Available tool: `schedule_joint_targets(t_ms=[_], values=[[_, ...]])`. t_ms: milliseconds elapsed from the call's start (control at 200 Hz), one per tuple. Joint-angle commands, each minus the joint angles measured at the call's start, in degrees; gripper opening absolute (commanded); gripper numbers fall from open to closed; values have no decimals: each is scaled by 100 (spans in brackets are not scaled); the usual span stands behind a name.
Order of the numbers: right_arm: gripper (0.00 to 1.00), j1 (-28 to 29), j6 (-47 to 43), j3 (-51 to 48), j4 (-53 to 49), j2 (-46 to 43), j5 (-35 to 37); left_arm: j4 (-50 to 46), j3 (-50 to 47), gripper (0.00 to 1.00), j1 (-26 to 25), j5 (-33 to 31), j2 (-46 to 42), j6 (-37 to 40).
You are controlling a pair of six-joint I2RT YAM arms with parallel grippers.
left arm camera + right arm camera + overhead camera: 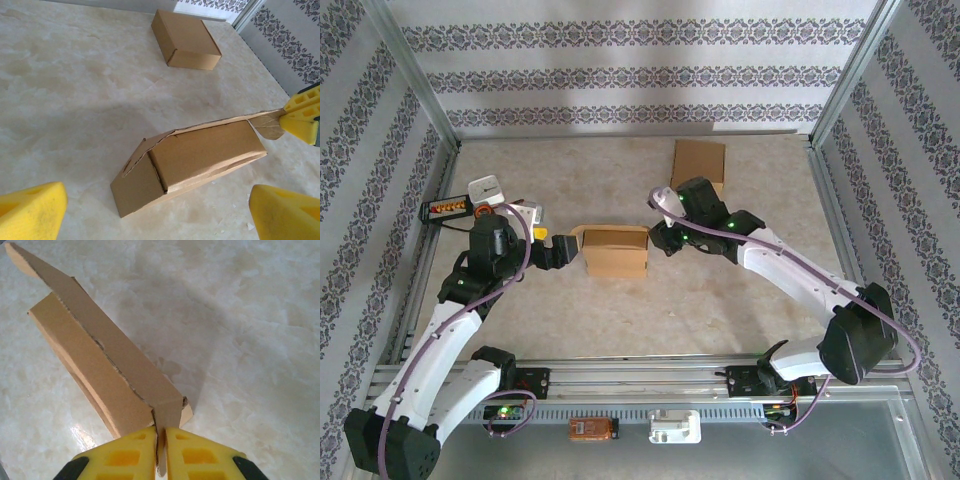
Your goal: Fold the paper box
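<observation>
- The paper box (615, 251) lies in the middle of the table (620, 330), with its lid half raised.
- The right gripper (161, 442) pinches the box's end flap tightly.
- The left gripper (157, 210) is wide apart near the other end and holds nothing.

Top camera high above the near edge, overlooking whole beige marbled table (620, 310), wrist cameras low and close, facing opposite ends of shared brown cardboard box (200, 155)

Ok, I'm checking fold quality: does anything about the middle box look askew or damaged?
Yes: on the paper box the lid stands ajar and slanted, not flat; its end flap sticks out, pinched in the right gripper.
</observation>
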Motion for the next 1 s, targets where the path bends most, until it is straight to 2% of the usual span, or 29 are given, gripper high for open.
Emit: schedule_joint_targets(t_ms=[0,170,340,430,505,675,859,994], values=[[12,57,-206,-66,29,-194,206,-83,81,93,-89,99,35,8],[10,45,-212,-31,36,-218,156,-332,255,93,-146,559,335,348],[9,28,-247,20,19,-186,86,-658,533,93,-168,365,685,870],[9,31,-249,31,19,-185,86,-679,657,92,-168,137,833,900],[10,33,-251,22,25,-194,98,-590,688,85,-168,40,902,873],[10,12,-233,5,9,-194,103,-514,694,57,-184,206,1105,952],[10,5,-219,4,10,-202,99,-349,697,49,-183,134,1208,839],[10,4,-152,13,10,-211,126,-199,715,36,-183,204,1311,691]])
